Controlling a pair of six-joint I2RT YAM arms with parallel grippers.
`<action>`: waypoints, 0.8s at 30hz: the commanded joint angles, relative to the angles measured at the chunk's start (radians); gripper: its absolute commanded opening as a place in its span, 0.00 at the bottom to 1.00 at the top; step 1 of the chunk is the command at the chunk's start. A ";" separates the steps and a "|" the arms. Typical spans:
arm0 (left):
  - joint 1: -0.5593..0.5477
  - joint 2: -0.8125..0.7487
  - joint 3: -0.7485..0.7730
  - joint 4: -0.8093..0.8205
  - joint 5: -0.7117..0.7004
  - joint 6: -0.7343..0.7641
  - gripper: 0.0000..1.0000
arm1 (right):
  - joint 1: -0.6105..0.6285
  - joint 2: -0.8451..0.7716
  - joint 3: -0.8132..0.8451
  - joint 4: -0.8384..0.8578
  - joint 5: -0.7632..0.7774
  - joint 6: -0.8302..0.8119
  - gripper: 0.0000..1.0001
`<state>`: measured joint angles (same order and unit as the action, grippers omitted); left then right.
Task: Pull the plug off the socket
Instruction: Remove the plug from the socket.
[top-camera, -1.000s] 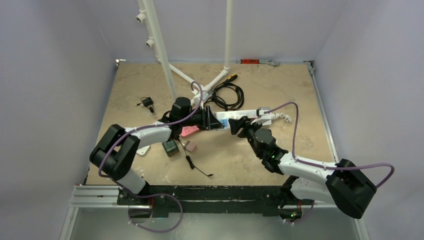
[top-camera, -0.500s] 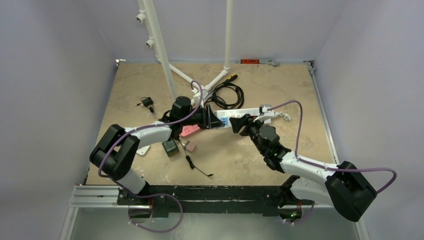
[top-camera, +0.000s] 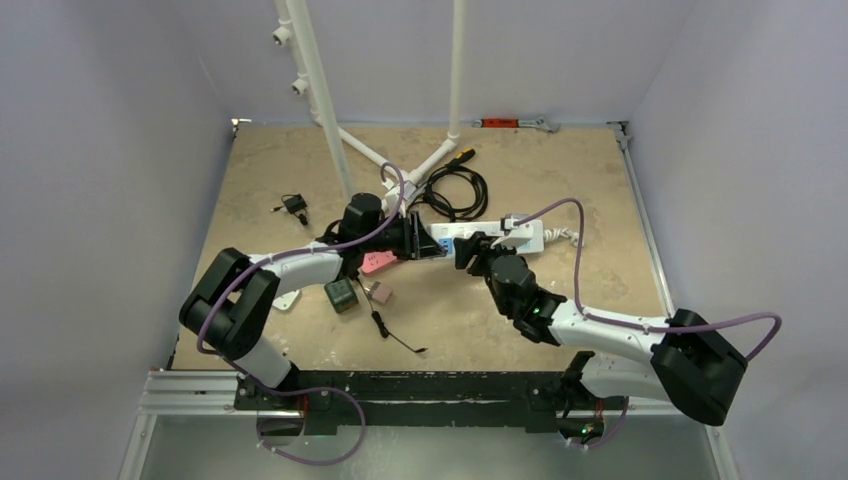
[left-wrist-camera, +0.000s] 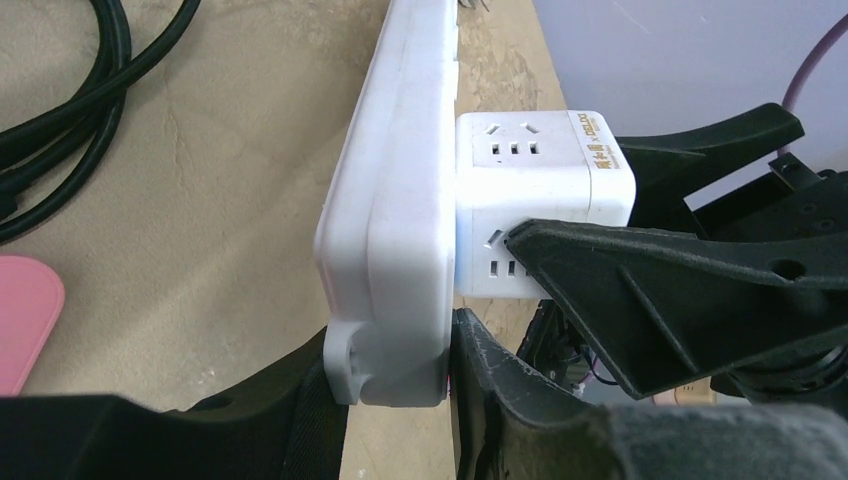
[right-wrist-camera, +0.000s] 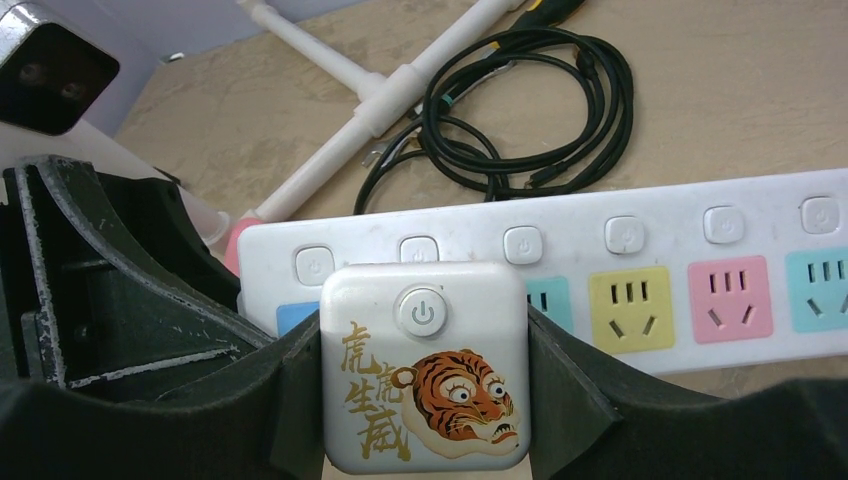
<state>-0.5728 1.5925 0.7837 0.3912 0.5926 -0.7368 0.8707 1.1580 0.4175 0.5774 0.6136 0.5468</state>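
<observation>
One cable coil (right-wrist-camera: 480, 160), several joined pipes behind the socket strip (right-wrist-camera: 640, 215). My right gripper (right-wrist-camera: 425, 395) clamps the plug (right-wrist-camera: 425, 340), my left gripper (left-wrist-camera: 395, 390) the strip.

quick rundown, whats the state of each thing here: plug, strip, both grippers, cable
left gripper, shut on the power strip
right gripper, shut on the cube plug
cube plug, seated in the power strip, not pulled out yet
power strip, held at one end, other visible sockets empty
black cable, coiled, lying loose
</observation>
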 joint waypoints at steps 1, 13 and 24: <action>-0.005 0.011 0.017 -0.008 -0.012 0.059 0.00 | 0.039 0.026 0.079 -0.036 0.182 0.048 0.00; -0.005 0.009 0.019 -0.018 -0.017 0.067 0.00 | 0.007 0.026 0.056 0.000 0.074 0.086 0.00; -0.005 0.013 0.021 -0.029 -0.021 0.075 0.00 | -0.223 0.004 -0.022 0.067 -0.232 0.182 0.00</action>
<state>-0.5663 1.5951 0.8017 0.4065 0.5529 -0.7387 0.6991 1.1618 0.4118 0.6163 0.3649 0.6128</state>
